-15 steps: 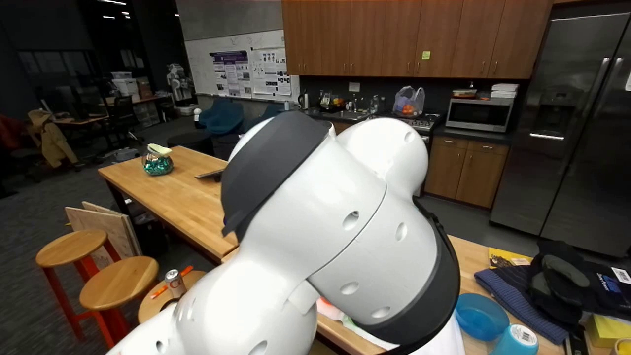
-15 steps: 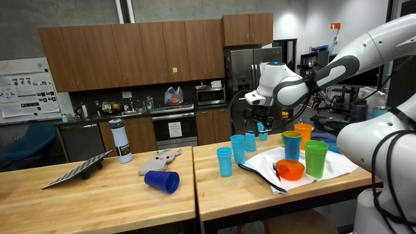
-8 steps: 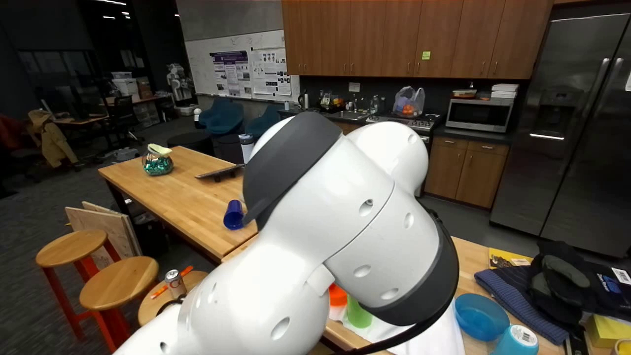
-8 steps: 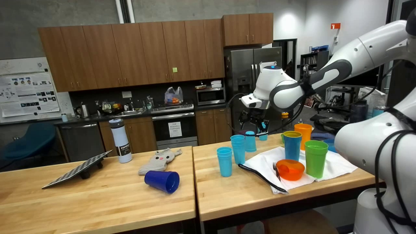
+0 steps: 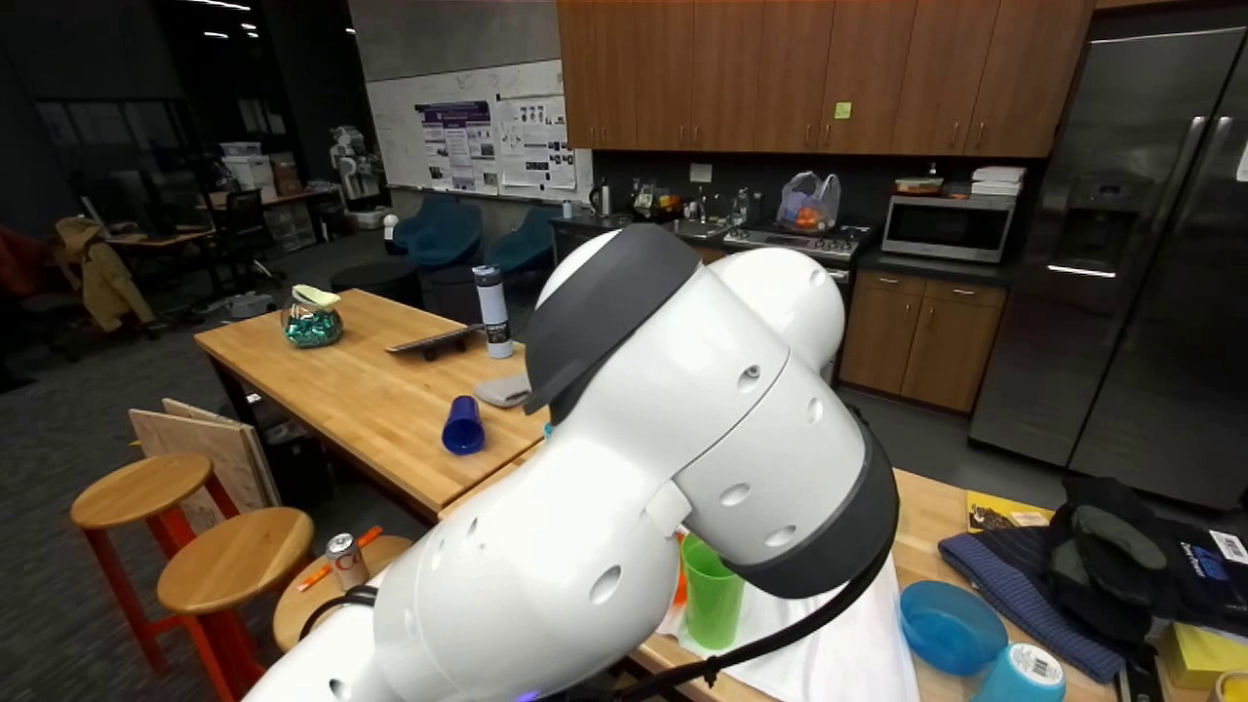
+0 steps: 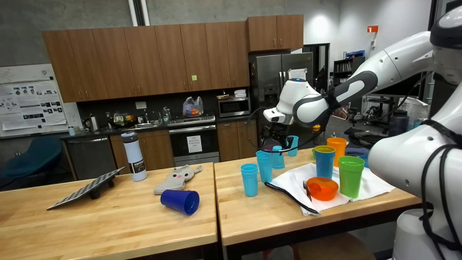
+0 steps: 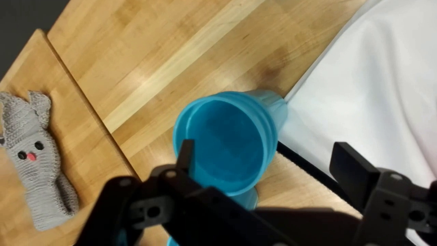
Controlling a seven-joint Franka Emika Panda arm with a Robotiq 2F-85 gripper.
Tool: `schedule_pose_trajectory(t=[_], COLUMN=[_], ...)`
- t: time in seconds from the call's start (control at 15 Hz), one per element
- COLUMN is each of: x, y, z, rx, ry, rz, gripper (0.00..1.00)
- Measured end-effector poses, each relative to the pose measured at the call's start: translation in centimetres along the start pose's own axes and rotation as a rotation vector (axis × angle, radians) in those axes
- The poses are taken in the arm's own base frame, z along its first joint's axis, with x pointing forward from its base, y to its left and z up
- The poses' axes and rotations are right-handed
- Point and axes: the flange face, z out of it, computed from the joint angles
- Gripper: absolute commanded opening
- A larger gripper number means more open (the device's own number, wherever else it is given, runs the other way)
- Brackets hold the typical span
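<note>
The stack of light-blue cups [image 7: 227, 136] nearest your gripper [image 7: 266, 159] stands upright on the table [image 6: 245, 224], at the corner of the white cloth [image 7: 382, 85] where a black strap [image 7: 307, 166] begins. Your fingers [image 7: 186, 155] are spread wide and grip nothing; in the wrist view one of them overlaps the stack's rim, but you can't tell whether it touches. Just beside, toward the seam with the neighbouring table [image 6: 108, 224], stands a second blue stack [image 6: 249, 182]. Toward the kitchen edge you have an upside-down blue cup [image 6: 278, 161] and a farther blue cup [image 6: 294, 141], partly behind your gripper in an exterior view; a loop of black cable [image 6: 303, 145] hangs across this row. The cloth carries an orange bowl [image 6: 323, 193], a fork [image 6: 307, 190], a green cup [image 6: 351, 178] and a yellow-rimmed blue cup [image 6: 324, 166]. Past the seam lie a grey knitted toy [image 7: 34, 171] and a dark-blue cup [image 6: 175, 200] on its side, near an upright flask [image 6: 134, 155]. Your white arm [image 5: 624, 468] hides nearly all the row in an exterior view.
</note>
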Motion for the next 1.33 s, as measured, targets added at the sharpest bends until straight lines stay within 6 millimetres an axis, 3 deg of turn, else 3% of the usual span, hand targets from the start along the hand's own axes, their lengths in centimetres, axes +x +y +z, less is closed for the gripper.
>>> schedule_pose_trajectory(t=[0.73, 1.33], x=[-0.5, -1.0], y=[1.0, 0.5], z=[2.4, 3.6], rx=[0.022, 0.091], ry=[0.152, 0.238], rz=[0.07, 0.113], gripper=[1.0, 1.0])
